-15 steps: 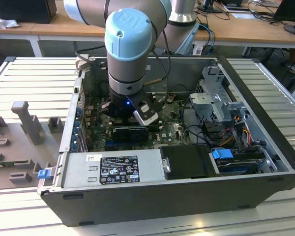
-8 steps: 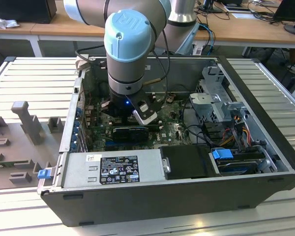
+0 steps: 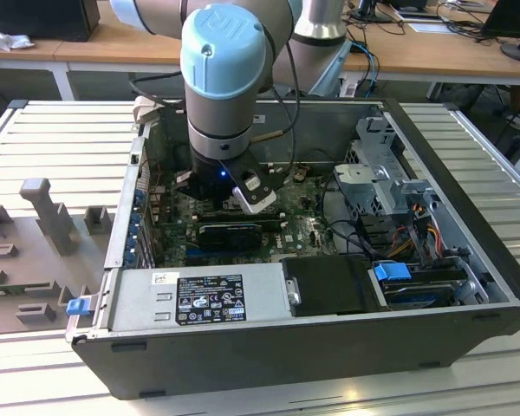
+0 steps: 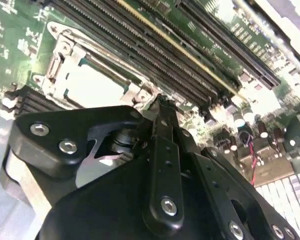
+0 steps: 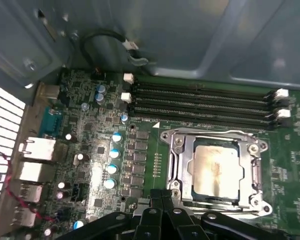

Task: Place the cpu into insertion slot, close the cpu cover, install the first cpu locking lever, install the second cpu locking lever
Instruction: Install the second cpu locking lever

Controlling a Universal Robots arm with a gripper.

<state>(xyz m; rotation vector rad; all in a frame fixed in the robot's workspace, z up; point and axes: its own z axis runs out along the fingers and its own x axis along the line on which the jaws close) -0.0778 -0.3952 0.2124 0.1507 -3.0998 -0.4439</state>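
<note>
The cpu (image 5: 214,170) lies flat in the insertion slot (image 5: 254,201) on the green board, its pale face stained brownish. The grey cpu cover (image 5: 182,160) lies down around it, the chip showing through its window. A thin metal lever (image 5: 210,133) runs along the socket's side nearest the memory slots. My gripper (image 5: 162,199) is shut with nothing between its fingers, the tips hanging just off the socket's edge. In the second wrist view the gripper (image 4: 160,101) points at the corner of the cover (image 4: 54,65) and the bright cpu (image 4: 90,86).
The arm's wrist (image 3: 225,130) reaches down into the open computer case (image 3: 468,217). Long black memory slots (image 5: 200,102) run beside the socket. Capacitors (image 5: 115,152) and rear ports (image 5: 37,150) stand on the other side. A power supply (image 3: 208,299) and drive cage (image 3: 390,186) crowd the case.
</note>
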